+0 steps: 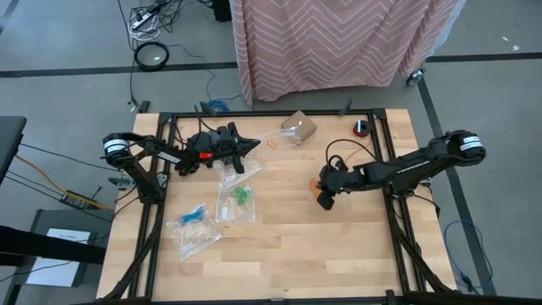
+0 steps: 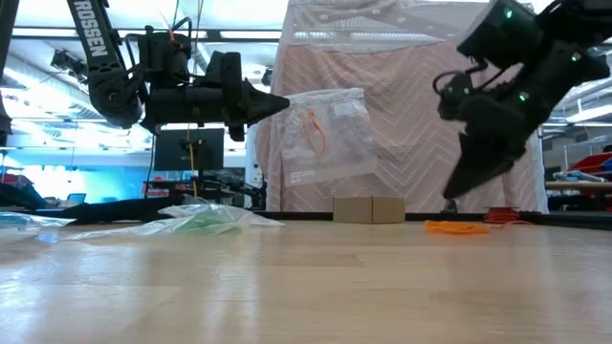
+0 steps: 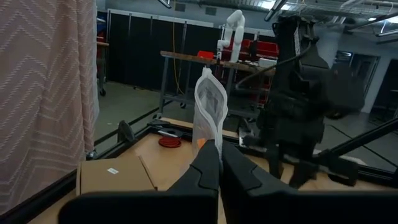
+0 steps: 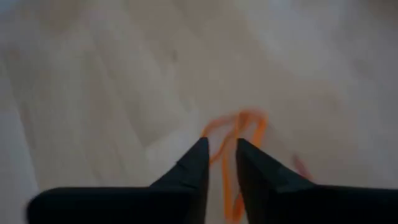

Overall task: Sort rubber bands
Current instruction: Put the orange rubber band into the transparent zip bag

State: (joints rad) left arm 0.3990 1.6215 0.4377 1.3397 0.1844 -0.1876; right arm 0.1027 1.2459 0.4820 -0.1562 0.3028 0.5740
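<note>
Fingers of the right pincer (image 4: 219,155) are seen slightly parted in the right wrist view, with nothing gripped between them; they are pointed down at the desk (image 1: 339,246) right of centre in the high view. Directly beyond the tips, a tangle of orange rubber bands (image 4: 239,134) is laid on the wood, with one strand run up into the gap between the two fingers. The long axis of the tangle is judged to be roughly in line with the fingers rather than across them, so a short drop and a closing are what the pick seems to call for. In the low view the same orange bands (image 2: 457,227) are seen flat on the desk at right of centre, just below the tip of that pincer (image 2: 457,189), apparently not yet touched.

Farther out, at upper centre of the high view, the left pincer (image 1: 254,146) is clenched on the edge of a clear zip bag (image 2: 330,134), which is held above the desk and already carries orange bands (image 2: 312,132) inside. Other bags with green bands (image 1: 243,196) and blue bands (image 1: 195,216) are laid at lower left of centre. The loose orange tangle is plainly nearer the right arm.
</note>
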